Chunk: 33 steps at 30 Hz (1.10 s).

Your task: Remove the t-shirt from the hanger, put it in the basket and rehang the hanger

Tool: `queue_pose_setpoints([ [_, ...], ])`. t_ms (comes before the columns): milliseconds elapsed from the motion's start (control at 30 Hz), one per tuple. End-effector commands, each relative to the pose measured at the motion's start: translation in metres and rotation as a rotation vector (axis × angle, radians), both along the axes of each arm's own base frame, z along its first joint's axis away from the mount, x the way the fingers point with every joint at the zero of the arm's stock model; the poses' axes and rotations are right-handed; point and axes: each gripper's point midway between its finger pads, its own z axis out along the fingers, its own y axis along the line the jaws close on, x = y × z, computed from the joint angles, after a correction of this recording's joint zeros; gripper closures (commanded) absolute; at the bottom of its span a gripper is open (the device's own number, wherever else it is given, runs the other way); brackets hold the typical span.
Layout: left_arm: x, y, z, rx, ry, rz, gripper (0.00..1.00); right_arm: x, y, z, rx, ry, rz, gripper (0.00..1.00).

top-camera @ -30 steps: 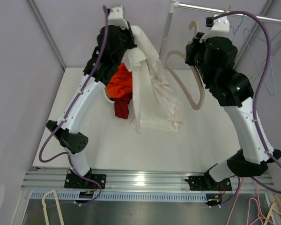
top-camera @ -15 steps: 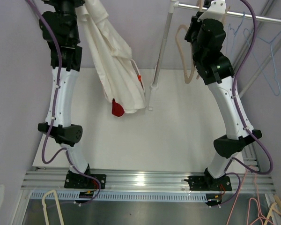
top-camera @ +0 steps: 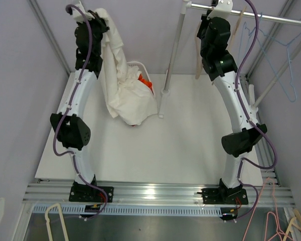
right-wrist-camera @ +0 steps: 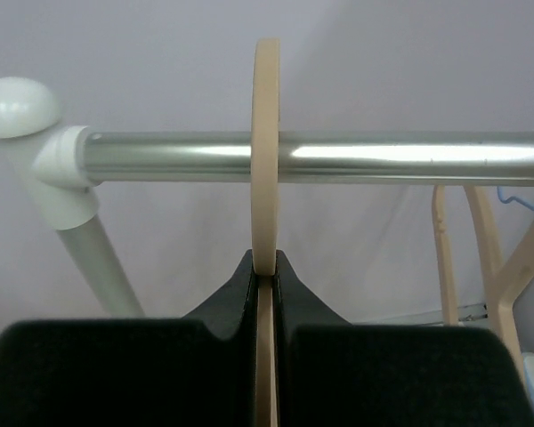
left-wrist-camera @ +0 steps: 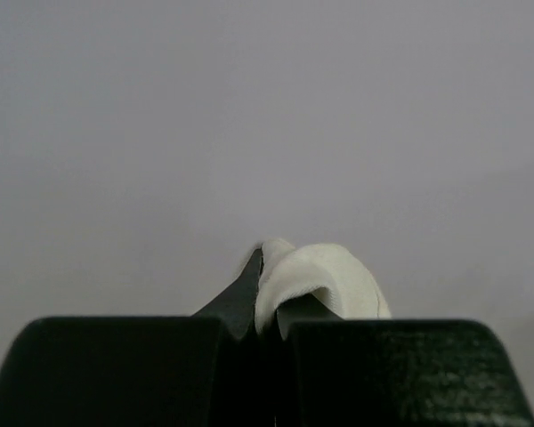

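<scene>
The white t-shirt [top-camera: 125,90] hangs clear of its hanger at the back left of the bench [top-camera: 190,140], a small fold pinched in the pressed-together left claw [left-wrist-camera: 265,311] and its lower end bunched against an orange garment [top-camera: 146,83]. At the back right, the right claw [right-wrist-camera: 265,271] pinches the hook of the bare wooden hanger [right-wrist-camera: 265,133], which sits across the metal rail [right-wrist-camera: 383,158]. The thin fold could slide out of the left claw and drop the shirt in a heap. Hauling it away may also drag the orange garment along, since the two touch. If the right claw lets go before the hook is fully seated, the hanger may fall off the rail or knock its neighbours. Counted: two arms, two claws, one t-shirt, one orange garment, one rail, one held wooden hanger, a second wooden hanger [right-wrist-camera: 481,258] on the rail and at least two blue wire hangers [top-camera: 290,75]. The hangers below the bench's near edge are too cut off to count.
</scene>
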Motion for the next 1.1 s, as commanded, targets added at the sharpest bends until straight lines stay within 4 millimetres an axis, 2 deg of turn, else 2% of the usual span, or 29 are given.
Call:
queue_pose_setpoints([
  [0, 0.026, -0.022, -0.053, 0.018, 0.079, -0.057, 0.99, -0.010, -0.018, 0.053, 0.035, -0.167, -0.039, 1.00],
  [67, 0.037, -0.034, -0.079, 0.031, 0.136, -0.082, 0.99, -0.008, -0.021, 0.055, 0.033, -0.179, -0.047, 1.00],
  [100, 0.046, -0.038, -0.103, 0.036, 0.185, -0.090, 0.99, -0.008, -0.022, 0.058, 0.029, -0.190, -0.048, 1.00],
  [167, 0.051, -0.052, -0.123, 0.050, 0.234, -0.131, 0.99, -0.007, -0.025, 0.059, 0.024, -0.195, -0.061, 1.00],
  [233, 0.055, -0.064, -0.159, 0.053, 0.332, -0.163, 0.99, -0.007, -0.028, 0.059, 0.019, -0.194, -0.070, 1.00],
  [300, 0.054, -0.066, -0.179, 0.042, 0.420, -0.155, 0.99, -0.007, -0.031, 0.058, 0.019, -0.189, -0.072, 1.00],
  [333, 0.050, -0.065, -0.217, 0.010, 0.595, -0.137, 0.99, -0.006, -0.032, 0.057, 0.024, -0.189, -0.072, 1.00],
  [367, 0.046, -0.066, -0.217, 0.000, 0.644, -0.142, 0.99, -0.006, -0.033, 0.056, 0.022, -0.186, -0.069, 1.00],
  [433, 0.030, -0.072, -0.247, 0.006, 0.784, -0.165, 0.99, -0.005, -0.035, 0.057, 0.024, -0.189, -0.068, 1.00],
  [467, 0.022, -0.073, -0.269, 0.006, 0.845, -0.165, 0.99, -0.005, -0.037, 0.057, 0.023, -0.190, -0.070, 1.00],
  [533, 0.012, -0.075, -0.278, -0.014, 0.877, -0.172, 0.99, -0.006, -0.040, 0.060, 0.024, -0.198, -0.073, 1.00],
  [567, -0.001, -0.072, -0.304, -0.018, 0.943, -0.163, 0.99, -0.006, -0.041, 0.060, 0.023, -0.197, -0.076, 1.00],
  [600, -0.006, -0.071, -0.310, -0.027, 0.960, -0.161, 0.99, -0.007, -0.043, 0.062, 0.025, -0.203, -0.079, 1.00],
  [700, -0.025, -0.068, -0.362, -0.039, 1.106, -0.144, 0.99, -0.002, -0.050, 0.060, 0.030, -0.206, -0.085, 1.00],
  [800, -0.034, -0.072, -0.394, -0.008, 1.251, -0.165, 0.99, 0.006, -0.056, 0.053, 0.026, -0.207, -0.086, 1.00],
  [900, -0.045, -0.065, -0.416, 0.008, 1.321, -0.131, 0.99, 0.016, -0.061, 0.045, 0.030, -0.198, -0.086, 1.00],
  [1067, -0.052, -0.070, -0.417, -0.012, 1.301, -0.174, 0.99, 0.031, -0.064, 0.025, 0.027, -0.154, -0.097, 1.00],
])
